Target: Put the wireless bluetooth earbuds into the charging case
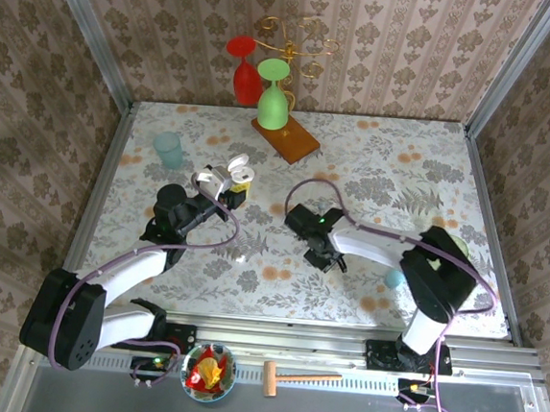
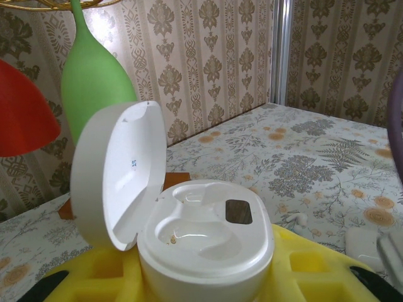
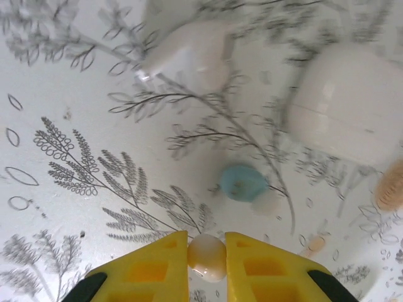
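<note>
**One earbud in hand, none seated yet**

Nearest me, at the front rail, a wooden mallet (image 1: 301, 375) and a small bowl (image 1: 185, 370) lie out of play. Past them, the right gripper (image 3: 206, 242) is low over the worktop (image 1: 394, 168). Its yellow fingertips are drawn almost together on a tiny pale earbud (image 3: 206, 257), pinched at the very tips. I can't tell whether the bud is clear of the surface. Just beyond it lie a small blue blob (image 3: 242, 182) and a closed white case (image 3: 343, 104), neither of them touched.

Further out on the other side, the left gripper (image 1: 226, 194) is clamped around the base of the charging case (image 2: 204, 239). It holds the case upright with the lid (image 2: 119, 182) swung open. Both wells look empty to me. A small white piece (image 2: 296, 218) on the worktop behind the case may be a second bud, but it is too small for me to be sure. At the back wall stand a green glass (image 1: 271, 104) and a red glass (image 1: 245, 76).

I judge the job to be early. The case is open and presented, and the first bud is gripped. I have yet to carry that bud across the gap between the arms and seat it in a well. After that, the remaining well needs filling too.
</note>
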Available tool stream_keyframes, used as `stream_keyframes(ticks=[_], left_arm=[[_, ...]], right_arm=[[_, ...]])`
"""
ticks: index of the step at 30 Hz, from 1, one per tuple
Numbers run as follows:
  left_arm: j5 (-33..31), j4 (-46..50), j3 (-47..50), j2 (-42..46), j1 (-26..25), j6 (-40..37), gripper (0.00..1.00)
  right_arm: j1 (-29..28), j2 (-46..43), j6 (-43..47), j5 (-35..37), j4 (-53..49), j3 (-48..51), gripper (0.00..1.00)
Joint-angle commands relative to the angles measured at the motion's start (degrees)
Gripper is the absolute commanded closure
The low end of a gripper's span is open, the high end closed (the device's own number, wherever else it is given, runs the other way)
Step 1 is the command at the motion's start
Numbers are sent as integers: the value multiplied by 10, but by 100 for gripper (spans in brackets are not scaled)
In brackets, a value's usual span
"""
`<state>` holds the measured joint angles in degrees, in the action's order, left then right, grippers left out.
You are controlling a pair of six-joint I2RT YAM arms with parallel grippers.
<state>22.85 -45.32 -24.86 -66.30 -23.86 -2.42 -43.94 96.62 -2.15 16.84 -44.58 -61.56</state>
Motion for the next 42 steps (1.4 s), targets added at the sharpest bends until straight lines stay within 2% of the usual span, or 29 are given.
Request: stream_keyframes(ticks=[1,4,7,10,12,15,23,28,33,42], left_arm=[[10,-6,2,2,1,-6,96],[12,-13,2,-8,-7,-5,96],[15,-26,3,-20,-17,-5,96],[24,-31,3,-29,-19,-8,96],[31,-33,3,-34,-40,-9,96],[58,-32,1,-41,-45,-2,96],[159,-4,-12,-66,-58,2,96],[213,-16,-18,-85,-65,-7,97],[268,-63,-17,-107,-72,-1,97],[327,-102,-18,-117,-76,13,98]], right_arm=[[58,-64,-95,-122,-14,-14,83],[130,-101,-160,-279,20,10,83],[187,-133,-209,-396,65,42,83],[237,-152,-249,-500,109,70,84],[264,-160,-279,-561,135,88,86],[283,-165,-304,-625,183,102,86],[278,-210,-322,-671,205,83,85],[222,-222,-252,-623,141,10,83],[181,-212,-225,-609,141,-34,83],[143,-180,-196,-599,125,-77,83]])
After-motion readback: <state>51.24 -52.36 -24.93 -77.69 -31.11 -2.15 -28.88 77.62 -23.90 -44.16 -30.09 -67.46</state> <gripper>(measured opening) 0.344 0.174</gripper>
